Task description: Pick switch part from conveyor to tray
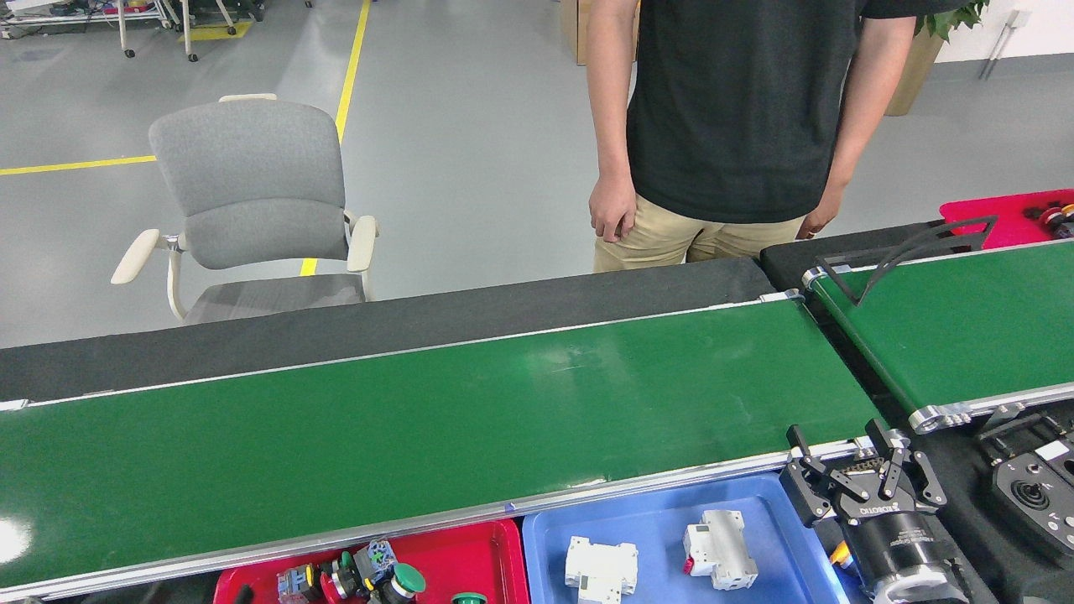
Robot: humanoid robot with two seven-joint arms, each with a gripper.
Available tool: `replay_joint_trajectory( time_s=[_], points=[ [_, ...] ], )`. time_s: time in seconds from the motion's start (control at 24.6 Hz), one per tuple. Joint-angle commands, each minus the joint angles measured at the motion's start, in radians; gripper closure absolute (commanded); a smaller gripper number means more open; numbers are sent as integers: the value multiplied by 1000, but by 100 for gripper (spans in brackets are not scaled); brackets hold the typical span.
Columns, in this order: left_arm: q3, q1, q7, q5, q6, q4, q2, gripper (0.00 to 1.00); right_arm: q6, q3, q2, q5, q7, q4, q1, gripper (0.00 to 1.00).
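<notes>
The conveyor (419, 419) is the long glossy green belt with silver rails running across the view, and no switch part lies on it. The red tray (470, 549) at the bottom edge holds several push-button switch parts (373, 566), some with green caps. My right gripper (836, 442) stands open with nothing between its fingers, at the belt's near right corner beside the blue tray (654, 516). My left gripper is out of view.
Two white breaker modules (600, 569) lie in the blue tray. A shorter green belt (948, 327) sits at the right, with a red bin (998, 214) behind it. A person (730, 126) stands behind the conveyor, and a grey chair (247, 193) stands at the back left. A black controller (1036, 495) rests at the far right.
</notes>
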Motion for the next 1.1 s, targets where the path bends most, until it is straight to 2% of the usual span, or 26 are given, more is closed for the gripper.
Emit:
replay_joint_trajectory(
  time_s=[0.0,0.2,0.37,0.57,1.06],
  points=[
    [47,3,18,4,46,-13,6,0,-7,-7,-4,-5,-11,-9,-12,0],
    [91,1,18,5,47,-13,12,0,-2,-7,4,-19,-3,-11,-24,0],
    [78,1,18,4,44,-13,15,0,0,-7,25,-19,4,-11,-58,0],
    [58,-19,18,4,43,-13,20,0,0,-7,25,-19,30,-1,-92,0],
    [77,-16,18,5,40,-11,52,0,-2,-8,25,-20,33,-15,-86,0]
  ],
)
